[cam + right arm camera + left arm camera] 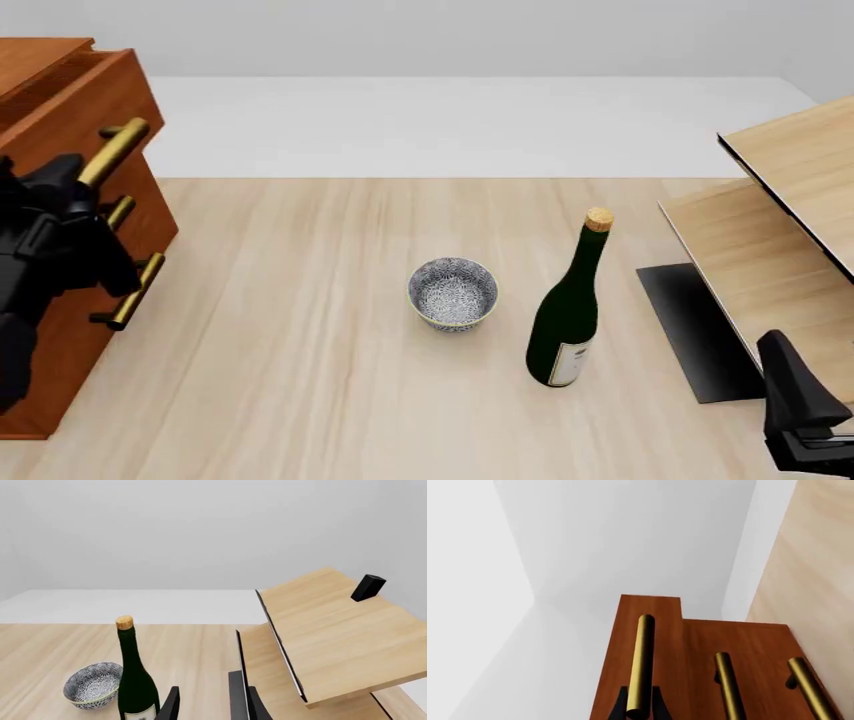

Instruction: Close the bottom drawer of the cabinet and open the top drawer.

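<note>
The reddish-brown cabinet (60,330) stands at the table's left edge. Its top drawer (100,95) sticks out in front of the two below it, and its inside shows from above. My left gripper (640,707) is shut on the top drawer's brass bar handle (642,665), with one black finger on each side of the bar. From the front, the left gripper (83,182) sits at the lower end of that handle (120,148). The bottom drawer (80,350) lies flush with the middle one, its handle (134,290) free. My right gripper (203,705) is open and empty at the near right.
A patterned bowl (453,292) sits mid-table, with a dark green corked wine bottle (570,320) to its right. Pale wood panels (787,230) lean at the right over a black mat (694,330). The right arm (801,410) rests at the near right corner.
</note>
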{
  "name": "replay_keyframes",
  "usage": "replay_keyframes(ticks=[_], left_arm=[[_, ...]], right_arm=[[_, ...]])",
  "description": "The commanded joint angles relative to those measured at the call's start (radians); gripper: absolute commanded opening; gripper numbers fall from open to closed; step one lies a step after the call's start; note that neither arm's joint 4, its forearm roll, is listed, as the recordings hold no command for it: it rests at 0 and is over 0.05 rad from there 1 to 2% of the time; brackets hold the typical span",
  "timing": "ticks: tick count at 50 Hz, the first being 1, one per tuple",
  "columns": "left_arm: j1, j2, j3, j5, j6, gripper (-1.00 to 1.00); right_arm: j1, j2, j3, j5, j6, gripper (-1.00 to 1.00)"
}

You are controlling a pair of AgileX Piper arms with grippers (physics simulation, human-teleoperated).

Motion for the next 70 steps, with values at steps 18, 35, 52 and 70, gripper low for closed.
replay_keyframes(ticks=[18,35,52,70], left_arm=[[-0.098,-0.044,0.025,0.024,0.016,-1.0],[-0.097,-0.042,0.027,0.028,0.014,-1.0],[-0.094,-0.04,0.025,0.025,0.011,1.0],[-0.099,-0.043,0.024,0.031,0.006,1.0]], right_arm=[[0.001,0.0,-0.003,0.001,0.003,1.0],[0.002,0.0,-0.005,0.002,0.004,1.0],[0.004,0.0,-0.006,0.004,0.006,1.0],[0.004,0.0,-0.006,0.002,0.007,1.0]])
